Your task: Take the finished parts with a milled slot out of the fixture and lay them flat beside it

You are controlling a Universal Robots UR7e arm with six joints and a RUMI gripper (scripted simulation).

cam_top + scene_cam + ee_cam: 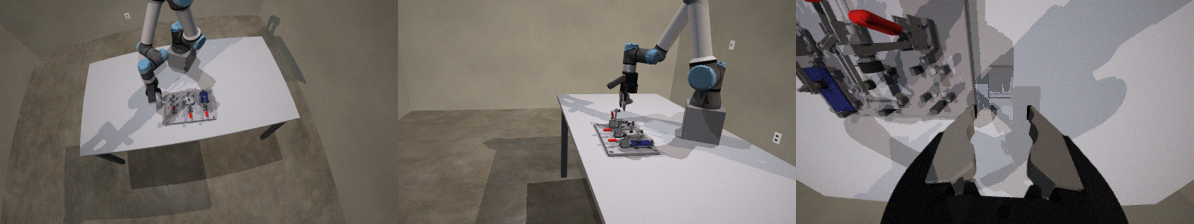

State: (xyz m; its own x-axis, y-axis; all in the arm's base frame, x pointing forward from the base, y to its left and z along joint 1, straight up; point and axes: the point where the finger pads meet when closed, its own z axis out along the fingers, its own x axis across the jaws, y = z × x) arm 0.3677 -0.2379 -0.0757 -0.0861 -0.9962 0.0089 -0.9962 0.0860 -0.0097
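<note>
Blue blank (202, 96) (641, 143) (830, 90) sat clamped at one end of the fixture (200, 118) (635, 153) (960, 55), a grey part (186, 99) in the middle station. Pincer (159, 104) (624, 108) (1001, 105) hung above the table (245, 85) (680, 182) (1146, 110), released, fingers parted around nothing. Another grey piece (1001, 78) lay just beside the fixture, its slot unclear.

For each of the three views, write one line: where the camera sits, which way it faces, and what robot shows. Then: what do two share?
Top: high above, facing down at the table; most of the arm.
Exterior: beyond one table end, looking along it; arm and pedestal.
Wrist: on the arm, facing past the open gripper.
Top and exterior share all three red handles.
</note>
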